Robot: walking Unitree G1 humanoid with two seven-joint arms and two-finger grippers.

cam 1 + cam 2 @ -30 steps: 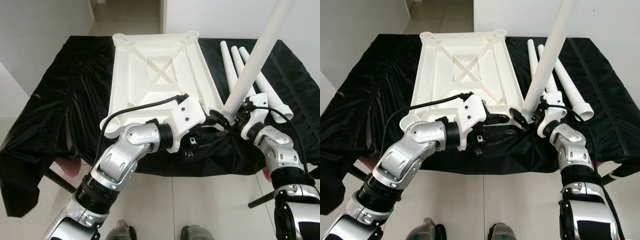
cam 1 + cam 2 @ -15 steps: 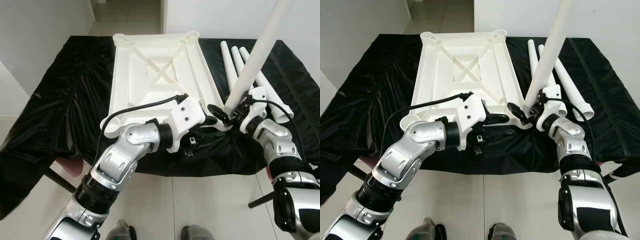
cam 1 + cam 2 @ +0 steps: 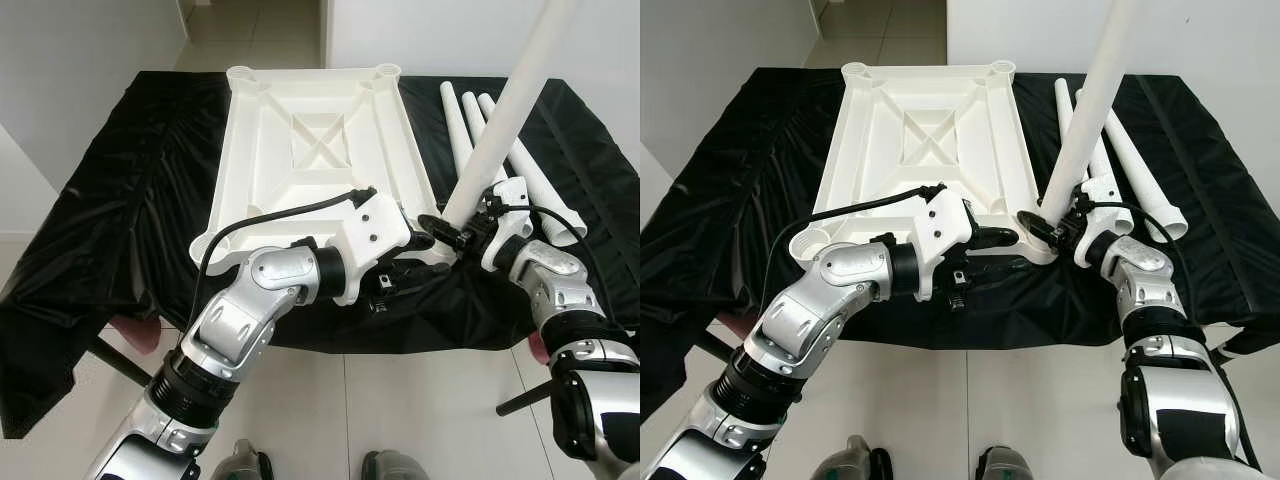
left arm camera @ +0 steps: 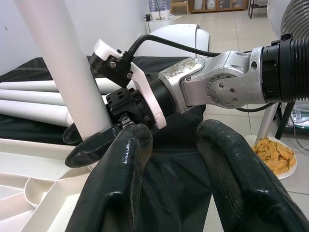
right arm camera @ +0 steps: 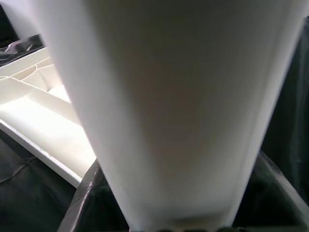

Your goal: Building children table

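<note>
White tabletop (image 3: pixel 315 150) is lying upside down, ribbed underside facing up, on a black cloth (image 3: pixel 130 200) that is draping over the work surface. Right gripper (image 3: pixel 1048 226) is clenching the lower end of a white table leg (image 3: pixel 1092 100), which is standing tilted with its foot at the tabletop's near right corner and its upper end running out of frame. Left gripper (image 3: pixel 425 255) is reaching in along the near edge just beside that corner, its black fingers (image 4: pixel 118 188) spread apart and holding nothing; in the left wrist view the right gripper and the leg's base are beyond them to the left. Three spare legs (image 3: pixel 480 135) are lying side by side on the cloth to the right of the tabletop. A crumpled yellow-orange cloth (image 4: pixel 275 152) is lying on the round white base of a standing fan beyond.
</note>
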